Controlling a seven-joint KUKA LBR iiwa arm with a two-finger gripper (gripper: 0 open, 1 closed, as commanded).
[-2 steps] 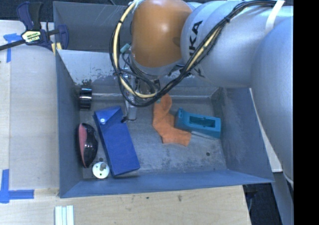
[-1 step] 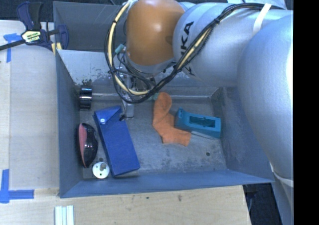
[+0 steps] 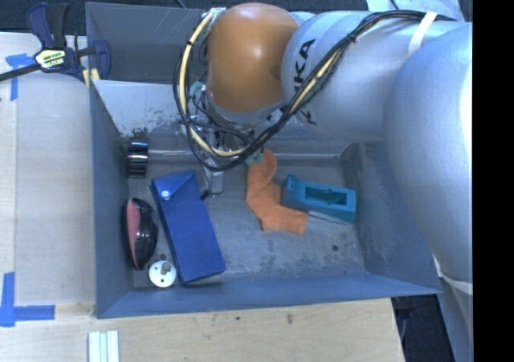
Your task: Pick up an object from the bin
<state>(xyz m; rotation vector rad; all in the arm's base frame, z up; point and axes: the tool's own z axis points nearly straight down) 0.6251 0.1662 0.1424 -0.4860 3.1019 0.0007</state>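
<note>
Grey metal bin (image 3: 241,292) lies below you, the arm reaching in over its right wall. Your gripper (image 3: 214,181) hangs under the orange wrist cover (image 3: 249,55), low over the floor and somewhat toward the far wall; its tip stands at the far corner of a flat dark-blue box (image 3: 191,233), though you cannot tell whether it touches. You cannot tell either whether the gripper is open or closed, as the cover and cables (image 3: 193,124) hide most of it. The dark-blue box lies slantwise from mid-floor toward the near-left corner. Just right of the gripper lies a crumpled orange cloth (image 3: 269,204), with a light-blue block (image 3: 321,200) touching its right side. Along the left wall sit a black cylinder (image 3: 136,156) and a black-and-red oval thing (image 3: 138,233); in the near-left corner is a small white round piece (image 3: 162,274).
</note>
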